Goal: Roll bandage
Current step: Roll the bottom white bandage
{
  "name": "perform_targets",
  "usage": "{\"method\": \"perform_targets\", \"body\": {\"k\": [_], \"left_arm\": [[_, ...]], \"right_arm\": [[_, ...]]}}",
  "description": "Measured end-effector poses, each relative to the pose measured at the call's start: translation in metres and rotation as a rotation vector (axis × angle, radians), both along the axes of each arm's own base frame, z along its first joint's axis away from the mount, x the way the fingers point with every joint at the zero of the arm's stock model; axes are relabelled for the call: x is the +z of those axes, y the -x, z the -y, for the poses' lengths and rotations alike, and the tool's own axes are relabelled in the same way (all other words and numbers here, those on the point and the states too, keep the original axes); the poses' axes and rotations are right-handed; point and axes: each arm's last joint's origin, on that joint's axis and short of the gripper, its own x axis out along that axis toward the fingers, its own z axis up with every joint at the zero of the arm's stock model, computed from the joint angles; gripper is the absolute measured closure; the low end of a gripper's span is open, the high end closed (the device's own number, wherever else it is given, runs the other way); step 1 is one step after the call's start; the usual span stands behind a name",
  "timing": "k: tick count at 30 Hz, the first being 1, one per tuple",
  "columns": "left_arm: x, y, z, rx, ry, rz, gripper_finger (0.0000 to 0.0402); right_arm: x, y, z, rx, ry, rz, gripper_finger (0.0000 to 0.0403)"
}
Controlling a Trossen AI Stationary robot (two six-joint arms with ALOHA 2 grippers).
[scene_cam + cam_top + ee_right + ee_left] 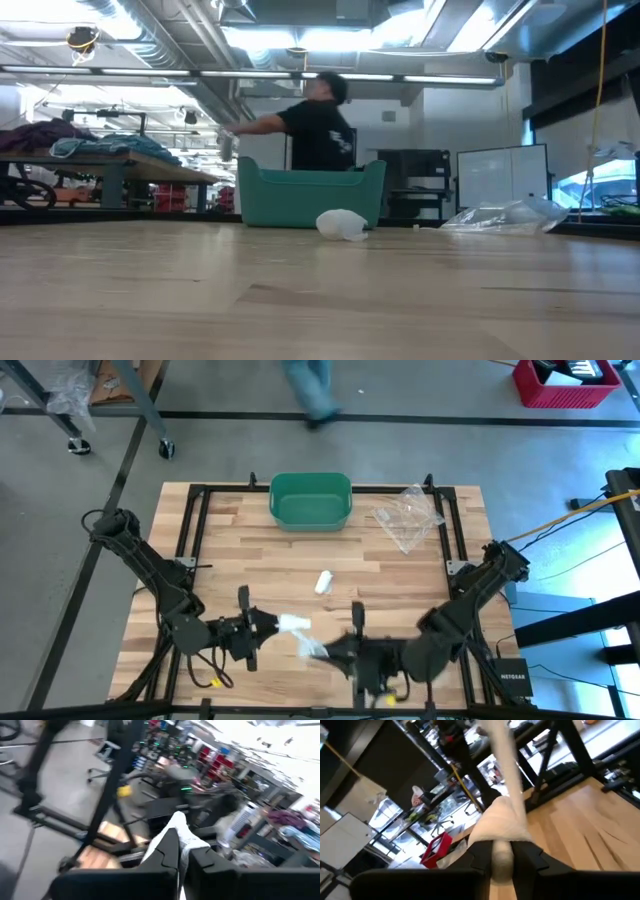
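Observation:
A white bandage is held above the table's near edge between both grippers. Its rolled part sits at my left gripper, which is shut on it. A loose strip runs from the roll to my right gripper, which is shut on the strip's end. Both grippers point level toward each other. A second white roll lies on its side at the table's middle and also shows in the low view. Neither gripper shows in the low view. My left gripper pinches the bandage's rolled part between its two fingers, coming level from the table's left. The roll is clear of the table, and the strip leads away from it toward the other arm. My right gripper pinches the strip's free end between its two fingers, coming level from the table's right. The cloth bunches at the fingertips and is lifted clear of the table.
A green bin stands at the table's far edge, with a crumpled clear plastic bag to its right. A person moves behind the table. Bare wood lies between the second roll and the bin.

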Motion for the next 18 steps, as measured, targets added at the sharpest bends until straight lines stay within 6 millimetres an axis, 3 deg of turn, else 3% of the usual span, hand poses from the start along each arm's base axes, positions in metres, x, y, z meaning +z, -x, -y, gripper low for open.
{"method": "perform_targets", "body": {"k": [3, 7, 13, 18], "left_arm": [[-0.007, -0.004, 0.005, -0.038, -0.016, -0.020, 0.0361], [-0.008, -0.005, 0.010, -0.152, -0.003, -0.029, 0.0361], [0.020, 0.013, 0.033, -0.260, 0.038, 0.032, 0.0361], [0.041, 0.028, 0.045, -0.300, 0.049, 0.080, 0.0361]], "right_arm": [[0.013, -0.009, 0.019, -0.051, -0.026, 0.002, 0.0395], [0.011, -0.021, 0.045, -0.127, -0.022, -0.076, 0.0398], [-0.017, -0.036, 0.075, -0.184, -0.060, -0.256, 0.0398], [-0.046, -0.043, 0.076, -0.125, -0.092, -0.323, 0.0398]]}}
